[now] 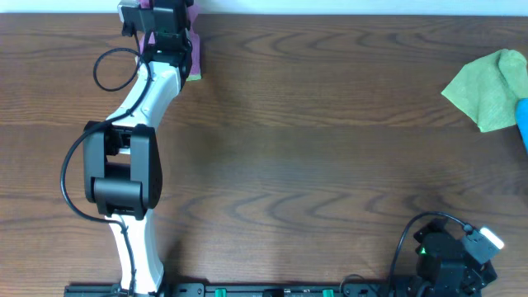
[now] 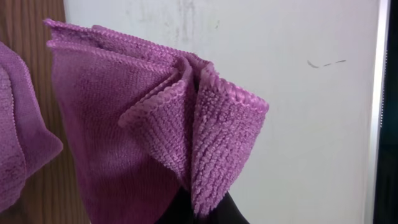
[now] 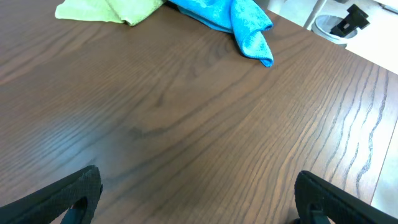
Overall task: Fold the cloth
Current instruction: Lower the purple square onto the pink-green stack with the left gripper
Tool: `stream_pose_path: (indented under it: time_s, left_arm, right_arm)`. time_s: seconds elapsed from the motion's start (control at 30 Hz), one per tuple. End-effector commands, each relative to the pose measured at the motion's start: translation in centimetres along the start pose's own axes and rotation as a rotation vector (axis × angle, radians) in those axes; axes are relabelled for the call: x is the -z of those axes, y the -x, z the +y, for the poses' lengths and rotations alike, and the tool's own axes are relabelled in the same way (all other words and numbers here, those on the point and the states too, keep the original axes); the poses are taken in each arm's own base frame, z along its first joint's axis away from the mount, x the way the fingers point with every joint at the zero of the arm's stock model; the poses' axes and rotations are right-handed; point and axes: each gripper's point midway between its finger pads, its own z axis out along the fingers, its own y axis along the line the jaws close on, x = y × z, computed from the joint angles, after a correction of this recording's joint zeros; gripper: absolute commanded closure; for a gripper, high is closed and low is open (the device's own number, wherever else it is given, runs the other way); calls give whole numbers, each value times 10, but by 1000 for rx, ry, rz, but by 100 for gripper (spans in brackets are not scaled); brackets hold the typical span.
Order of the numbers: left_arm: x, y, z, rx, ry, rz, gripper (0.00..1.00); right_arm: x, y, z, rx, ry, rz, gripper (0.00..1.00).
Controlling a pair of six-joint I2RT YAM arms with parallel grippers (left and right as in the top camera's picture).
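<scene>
A purple cloth (image 1: pixel 195 51) is held up at the far edge of the table, top left, mostly hidden under my left gripper (image 1: pixel 165 29). In the left wrist view the left gripper (image 2: pixel 202 211) is shut on a bunched fold of the purple cloth (image 2: pixel 155 124), lifted in front of a white wall. My right gripper (image 1: pixel 450 256) hovers over the near right of the table. In the right wrist view the right gripper (image 3: pixel 196 193) is open and empty above bare wood.
A green cloth (image 1: pixel 488 89) lies at the right edge, with a blue cloth (image 1: pixel 523 124) beside it; both show in the right wrist view, green (image 3: pixel 109 9) and blue (image 3: pixel 233 18). The brown wooden table (image 1: pixel 313 148) spans the view.
</scene>
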Motion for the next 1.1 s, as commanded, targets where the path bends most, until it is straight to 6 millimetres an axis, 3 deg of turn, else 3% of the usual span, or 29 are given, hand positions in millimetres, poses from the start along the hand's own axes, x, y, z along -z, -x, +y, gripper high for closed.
stream_pose_path:
  time_s: [0.0, 0.47, 0.83, 1.07]
  left_arm:
    - [-9, 1, 1, -32, -9, -2, 94]
    - [-23, -5, 60, -151, 122, 6, 94]
    - [-18, -7, 77, -172, 206, 36, 94]
    - [-1, 7, 89, -215, 327, 27, 94]
  right_arm:
    - [0, 0, -4, -13, -18, -6, 1]
    - [0, 0, -4, -14, -18, -6, 1]
    - [0, 0, -4, -14, -18, -6, 1]
    - [0, 0, -4, -14, -18, -6, 1]
